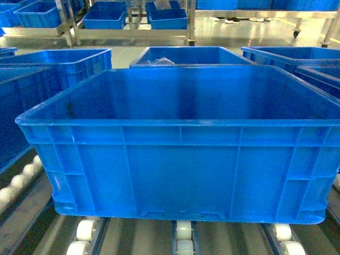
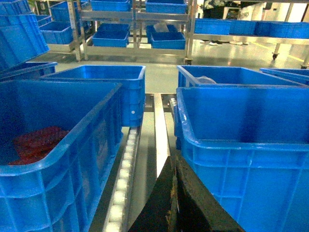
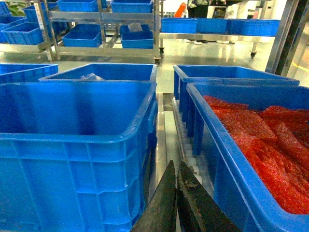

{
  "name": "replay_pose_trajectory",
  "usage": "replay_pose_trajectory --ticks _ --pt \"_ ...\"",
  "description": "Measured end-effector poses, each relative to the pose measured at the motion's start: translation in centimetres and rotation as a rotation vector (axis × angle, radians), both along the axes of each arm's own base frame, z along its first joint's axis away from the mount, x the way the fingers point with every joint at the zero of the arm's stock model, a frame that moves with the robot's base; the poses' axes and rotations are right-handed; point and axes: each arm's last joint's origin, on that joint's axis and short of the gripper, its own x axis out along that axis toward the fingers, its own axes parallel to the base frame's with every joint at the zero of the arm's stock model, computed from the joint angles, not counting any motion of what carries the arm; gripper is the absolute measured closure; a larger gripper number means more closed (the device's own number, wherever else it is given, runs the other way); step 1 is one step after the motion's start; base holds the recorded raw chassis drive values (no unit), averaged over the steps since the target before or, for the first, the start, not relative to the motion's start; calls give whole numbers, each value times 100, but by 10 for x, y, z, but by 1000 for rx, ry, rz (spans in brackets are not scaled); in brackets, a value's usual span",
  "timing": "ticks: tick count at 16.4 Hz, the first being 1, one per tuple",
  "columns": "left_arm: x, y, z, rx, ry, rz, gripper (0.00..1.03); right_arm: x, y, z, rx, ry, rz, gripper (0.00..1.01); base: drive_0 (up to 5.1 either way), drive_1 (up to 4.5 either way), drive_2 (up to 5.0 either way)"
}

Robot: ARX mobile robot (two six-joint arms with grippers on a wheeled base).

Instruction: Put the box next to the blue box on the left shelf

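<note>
this is a warehouse or factory logistics floor. large bright-blue plastic crates (image 1: 175, 159) with thick rims sit in rows on a roller rack of grey metal rails with small white plastic wheels (image 1: 183, 234). behind them, wheeled metal shelving racks (image 2: 135, 29) hold more blue bins over a glossy green-grey painted floor (image 3: 207, 53). some crates hold red bagged goods (image 3: 260, 140) (contents too blurred to tell), and someone's shoes (image 1: 232, 20) show far back.
</note>
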Motion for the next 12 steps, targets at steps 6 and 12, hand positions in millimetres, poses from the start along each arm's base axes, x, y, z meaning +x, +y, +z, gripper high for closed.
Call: replay_pose_trajectory --ticks 6,12 --pt "-6 0 0 0 1 0 101 -5 0 0 0 1 0 100 0 0 0" --pt "-10 0 0 0 1 0 101 -9 0 -1 0 2 0 100 0 0 0"
